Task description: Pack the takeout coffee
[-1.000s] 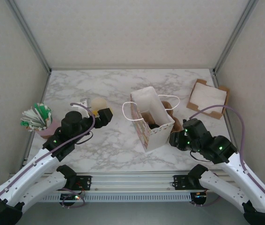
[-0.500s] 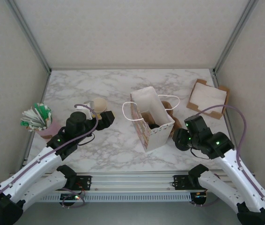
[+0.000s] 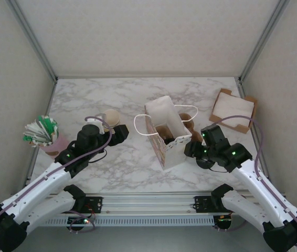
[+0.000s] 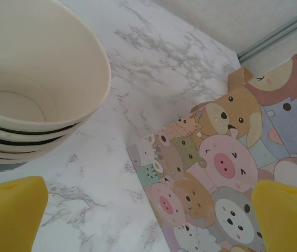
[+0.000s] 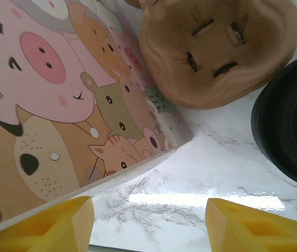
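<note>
Since the takeout coffee (image 3: 166, 140) appears to sit upright inside the bag (image 3: 162, 111) at frame centre, dark lid up, the right gripper (image 3: 192, 151), just right of the bag, is nearer, its jaws apart and empty. The left gripper (image 3: 120, 134) gapes wide, empty too.

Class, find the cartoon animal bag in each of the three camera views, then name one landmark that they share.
Top external: bag stands at centre, slightly right.
Left wrist: bag at lower right.
Right wrist: bag at upper left.
Shared landmark: marble table, under the bag in all three.
</note>
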`<state>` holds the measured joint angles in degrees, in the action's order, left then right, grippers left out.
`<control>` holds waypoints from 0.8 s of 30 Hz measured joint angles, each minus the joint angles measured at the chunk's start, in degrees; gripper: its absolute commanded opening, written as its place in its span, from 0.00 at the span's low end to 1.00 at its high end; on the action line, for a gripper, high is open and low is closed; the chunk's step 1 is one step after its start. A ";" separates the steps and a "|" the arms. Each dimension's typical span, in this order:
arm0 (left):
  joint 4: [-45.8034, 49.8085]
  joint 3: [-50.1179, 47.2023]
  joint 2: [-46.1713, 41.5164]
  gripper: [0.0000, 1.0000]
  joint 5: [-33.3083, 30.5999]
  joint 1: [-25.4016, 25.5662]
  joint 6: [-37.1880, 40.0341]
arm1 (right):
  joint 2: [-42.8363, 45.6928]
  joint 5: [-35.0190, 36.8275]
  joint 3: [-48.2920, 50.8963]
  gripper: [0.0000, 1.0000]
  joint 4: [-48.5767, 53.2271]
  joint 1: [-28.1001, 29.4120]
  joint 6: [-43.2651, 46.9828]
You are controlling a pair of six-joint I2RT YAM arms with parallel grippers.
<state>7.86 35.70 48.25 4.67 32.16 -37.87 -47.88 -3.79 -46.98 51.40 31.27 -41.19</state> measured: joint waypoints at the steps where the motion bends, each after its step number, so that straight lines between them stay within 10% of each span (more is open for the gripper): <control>1: 0.02 0.00 0.15 0.99 0.00 0.00 -0.13 | -0.13 -0.52 0.44 0.58 -0.50 0.00 0.00; 24: -2.21 3.74 8.22 0.99 1.79 0.02 -1.81 | -3.78 -8.33 6.51 0.58 -12.59 -0.04 -2.27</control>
<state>5.65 39.44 56.47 6.46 32.18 -39.68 -51.66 -12.12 -40.47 38.81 31.22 -43.46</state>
